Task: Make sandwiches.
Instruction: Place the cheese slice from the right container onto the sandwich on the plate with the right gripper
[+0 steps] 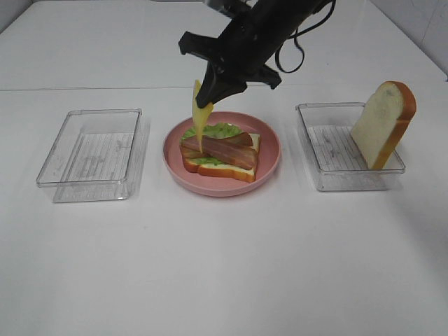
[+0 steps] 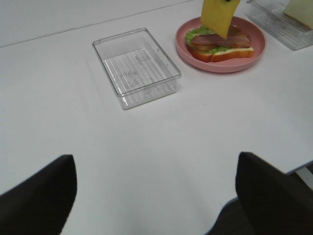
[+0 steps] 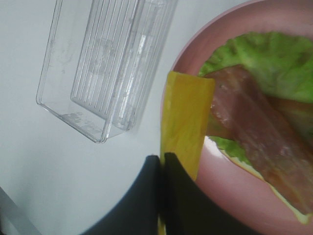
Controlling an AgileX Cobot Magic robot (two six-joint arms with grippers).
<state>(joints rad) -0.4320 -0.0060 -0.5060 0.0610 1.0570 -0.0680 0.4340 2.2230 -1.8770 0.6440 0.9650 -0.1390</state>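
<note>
On the pink plate (image 1: 270,162) lies the open sandwich (image 1: 220,155): a bread slice with green lettuce (image 3: 264,54) and bacon strips (image 3: 259,142) on top. My right gripper (image 1: 210,94) reaches across the middle, shut on a yellow cheese slice (image 1: 201,117) that hangs down edge-on over the sandwich's left side. In the right wrist view the shut gripper (image 3: 163,159) pinches the cheese (image 3: 186,122). A second bread slice (image 1: 383,122) leans upright in the right tray (image 1: 336,175). My left gripper (image 2: 156,196) stands open, high over bare table, away from the plate (image 2: 220,66).
A clear tray (image 1: 91,154) with nothing in it stands left of the plate, also in the left wrist view as the tray (image 2: 137,66). White table surface stretches in front of the plate and trays.
</note>
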